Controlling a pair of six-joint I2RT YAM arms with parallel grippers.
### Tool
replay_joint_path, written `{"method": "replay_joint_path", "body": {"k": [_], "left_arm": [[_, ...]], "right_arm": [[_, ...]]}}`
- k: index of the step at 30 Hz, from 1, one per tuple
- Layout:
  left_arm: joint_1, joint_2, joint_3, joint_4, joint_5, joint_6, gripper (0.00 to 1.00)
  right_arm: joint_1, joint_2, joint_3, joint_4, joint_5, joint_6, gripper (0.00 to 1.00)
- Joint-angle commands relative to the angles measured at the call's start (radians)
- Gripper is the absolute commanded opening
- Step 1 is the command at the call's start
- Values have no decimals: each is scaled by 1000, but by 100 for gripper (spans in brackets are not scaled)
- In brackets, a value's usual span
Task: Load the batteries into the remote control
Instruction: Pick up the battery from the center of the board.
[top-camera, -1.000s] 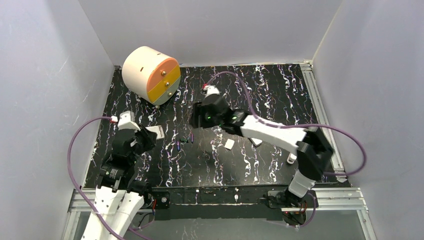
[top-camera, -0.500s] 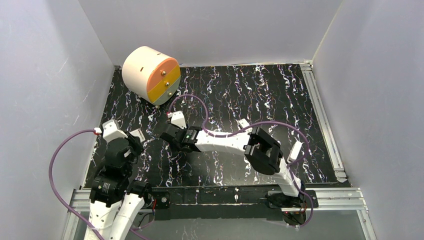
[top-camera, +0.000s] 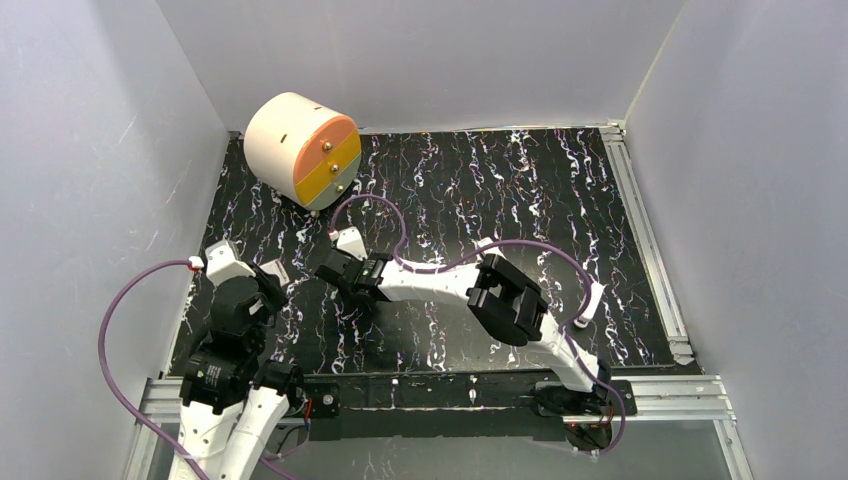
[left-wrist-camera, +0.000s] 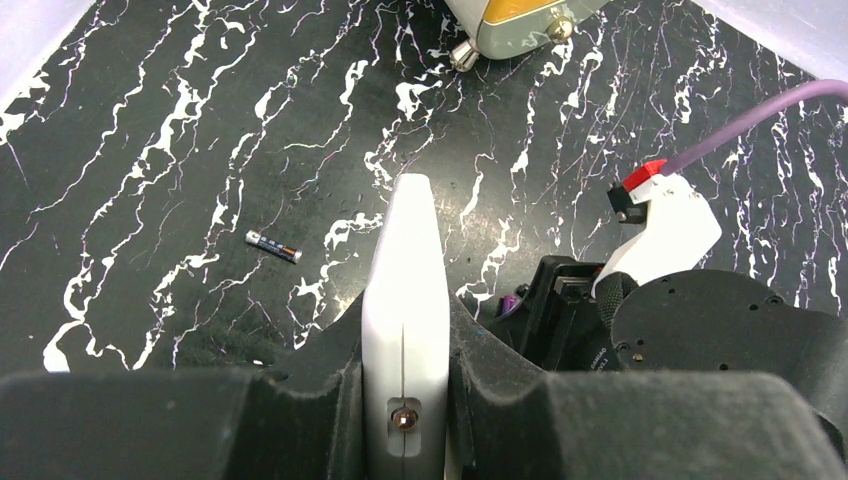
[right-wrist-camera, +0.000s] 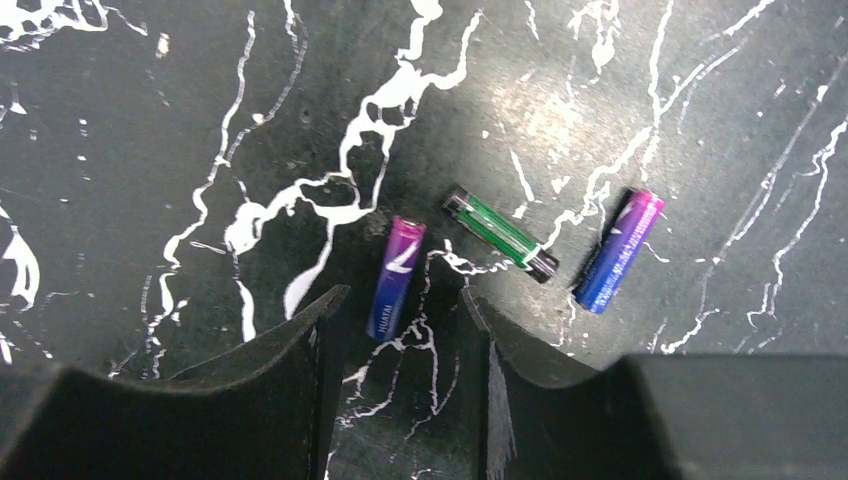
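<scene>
Remote gripped, jaws over a battery
Near the worktop's left edge, the left gripper clamps a white remote control. Farther in, the right gripper stands apart astride a purple battery, with a green battery just beside.

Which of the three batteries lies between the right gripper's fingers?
The leftmost purple-blue battery; the green battery and second purple-blue battery lie outside the right gripper.
</scene>
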Motion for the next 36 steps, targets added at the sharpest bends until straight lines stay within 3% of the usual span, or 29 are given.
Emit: {"method": "replay_joint_path", "body": {"k": [1,6,12,16,22,28,36], "left_arm": [[0,-4,-1,21,-18,6,0],[-1,-5,-11,26,-16,5,0],[-1,-10,-18,35,-9,7,0],[-1,-10,-19,37,-5,8,0],[-1,-13,-19,39,3,12,0],[-2,-7,-18,52,52,22,0],[-1,5,-76,235,394,83,0]], "right_arm": [[1,38,86,-33,2,-22,49],[2,105,190,-175,40,-18,39],[10,114,207,-261,78,-34,37],[12,105,176,-267,50,-58,23],[12,24,56,-157,-29,-122,13],[8,-60,-26,-162,-121,-164,12],[-23,-349,-410,-57,-140,-147,11]]}}
